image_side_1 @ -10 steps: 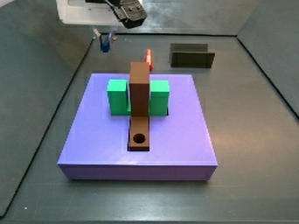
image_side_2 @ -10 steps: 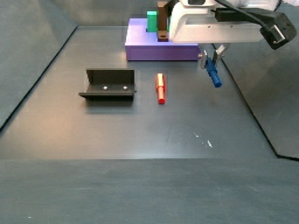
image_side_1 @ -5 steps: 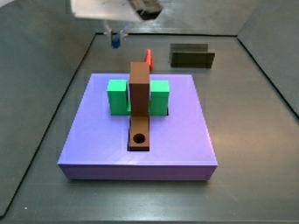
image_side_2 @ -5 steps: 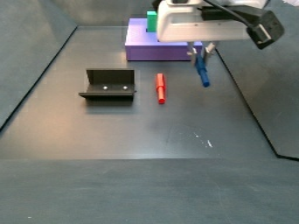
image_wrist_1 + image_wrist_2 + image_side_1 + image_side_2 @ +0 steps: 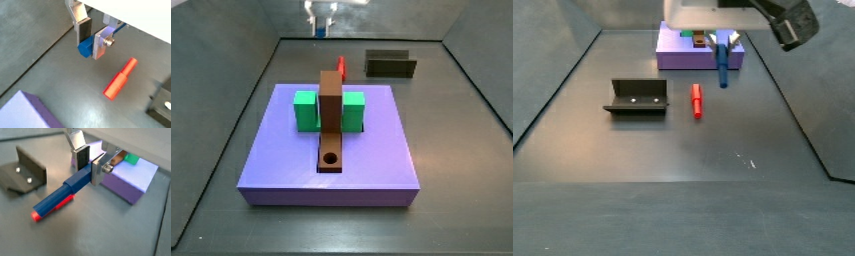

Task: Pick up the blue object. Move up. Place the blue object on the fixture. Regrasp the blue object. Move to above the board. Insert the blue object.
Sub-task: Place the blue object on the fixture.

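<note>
In a wrist view, I see the tool (image 5: 92,39) pinching the blue object (image 5: 85,47) between its silver plates, up off the grey floor; the red peg (image 5: 119,79) lies below, apart from it, and a corner of the board (image 5: 23,111) shows.

In a wrist view, the blue object (image 5: 65,190) juts out long from the tool (image 5: 90,163), with the red peg (image 5: 50,209) under it, the fixture (image 5: 23,172) to one side and the board (image 5: 130,180) behind.

In a side view, the tool (image 5: 322,17) sits high beyond the board (image 5: 331,160), which carries the green block (image 5: 306,110) and brown bar (image 5: 330,120); the fixture (image 5: 392,64) stands farther back.

In a side view, the blue object (image 5: 724,66) is held roughly level in the tool (image 5: 724,41), near the board (image 5: 696,56), apart from the fixture (image 5: 636,97).
</note>
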